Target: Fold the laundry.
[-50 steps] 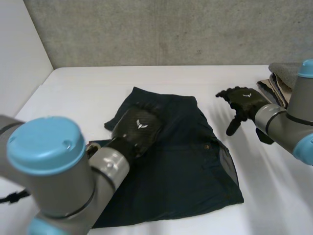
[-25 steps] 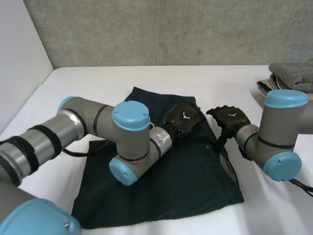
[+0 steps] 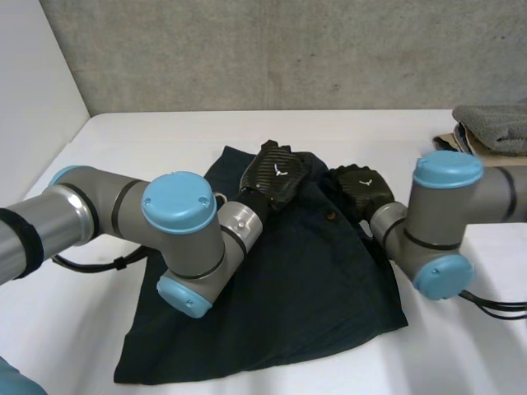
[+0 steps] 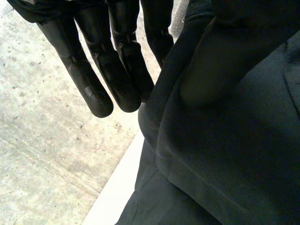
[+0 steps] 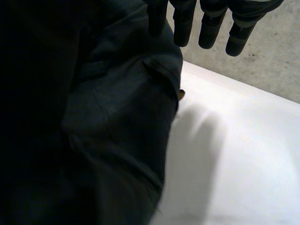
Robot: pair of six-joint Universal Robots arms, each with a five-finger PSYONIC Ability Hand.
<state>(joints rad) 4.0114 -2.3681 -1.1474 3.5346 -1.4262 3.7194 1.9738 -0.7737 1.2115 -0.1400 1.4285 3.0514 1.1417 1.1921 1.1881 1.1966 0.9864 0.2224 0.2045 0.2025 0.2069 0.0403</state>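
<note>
A dark navy garment [image 3: 305, 280] lies spread on the white table [image 3: 148, 140]. My left hand [image 3: 276, 174] is at its far edge, near the middle of that edge. In the left wrist view its straight fingers [image 4: 117, 70] press a raised fold of the cloth [image 4: 234, 154] against the thumb. My right hand [image 3: 358, 185] rests at the far right part of the garment, close beside the left hand. Its fingers [image 5: 206, 23] are straight and point past the cloth's edge [image 5: 159, 75], with nothing held.
A stack of folded cloths [image 3: 490, 127], grey on top, sits at the table's far right. A concrete wall [image 3: 288, 49] rises behind the table. Bare table [image 5: 243, 154] lies beside the garment on the right hand's side.
My left hand slid from the garment's left part to its far edge and closed on the cloth. My right hand came in from the right onto the garment's far right part.
</note>
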